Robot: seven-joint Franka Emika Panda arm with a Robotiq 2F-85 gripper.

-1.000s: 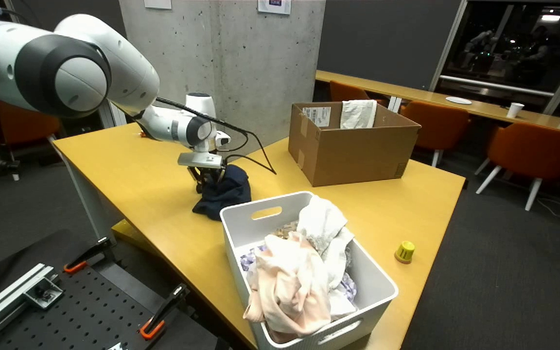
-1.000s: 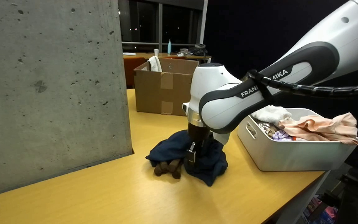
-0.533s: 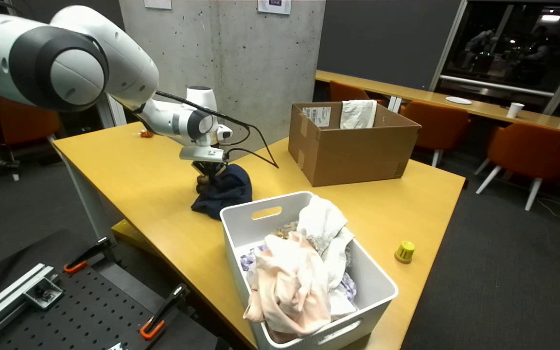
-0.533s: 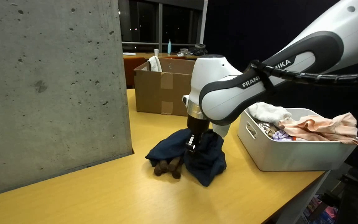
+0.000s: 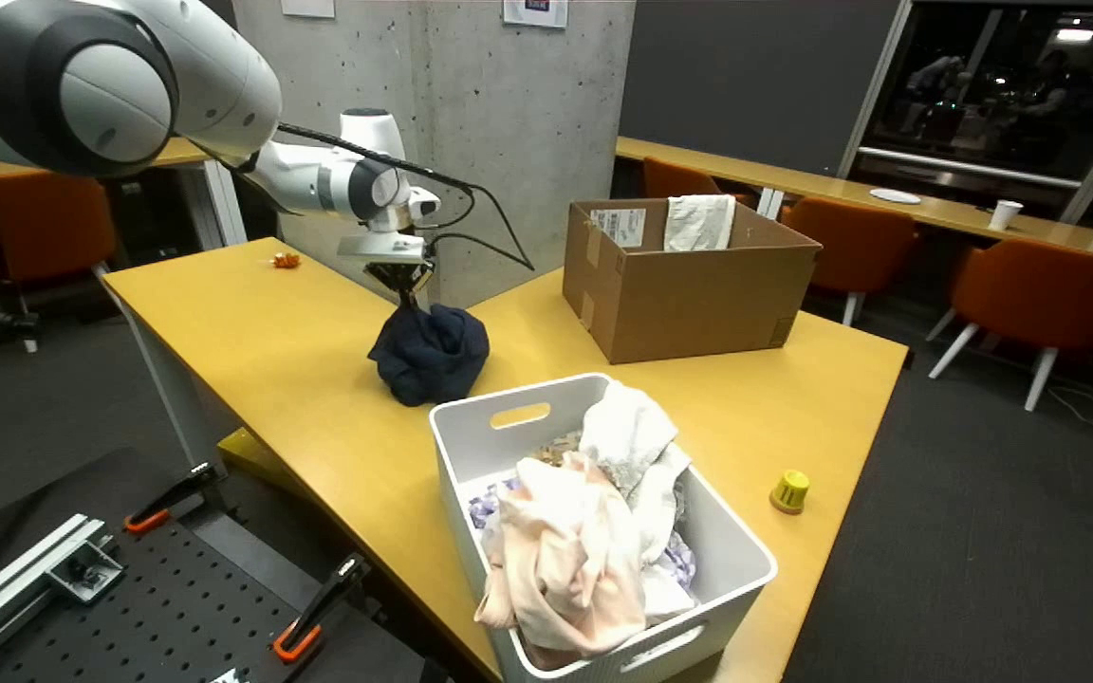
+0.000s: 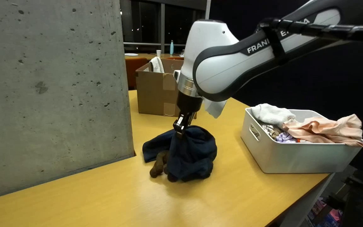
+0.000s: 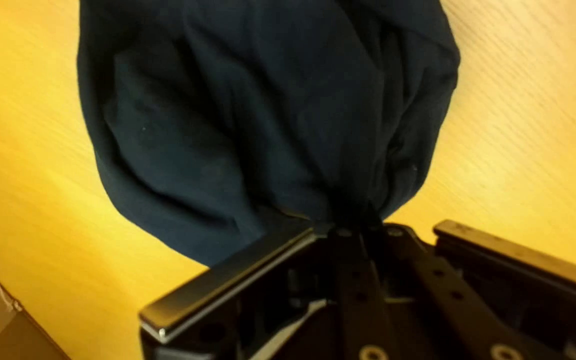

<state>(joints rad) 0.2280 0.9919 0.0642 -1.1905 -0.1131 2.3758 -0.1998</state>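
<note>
the fingers are pinched narrow on a gathered tuft of navy cloth, which hangs bunched beneath them, its lower folds apparently down on the desk, near the white bin but outside it; the cardboard box stands apart from both.

what worries me is that grip: it looks to be only a small peak of the cloth, so the weight of the rest could drag it out of the pinch. the brown shapes under the cloth could be trouble too; if they're caught in its folds, i'd expect them to be dragged along or tumble loose. a low swing over the bin could snag a trailing fold on the rim, or tug at the pink garment draped across it.

those brown shapes poke out plainly in an exterior view, yet the wrist view gives only dark cloth there, and i can't tell what they belong to. the wrist view does show how close together the fingers stand, though their tips are too dark to make out. a yellow cup-like thing shows in an exterior view but not from the wrist.
</note>
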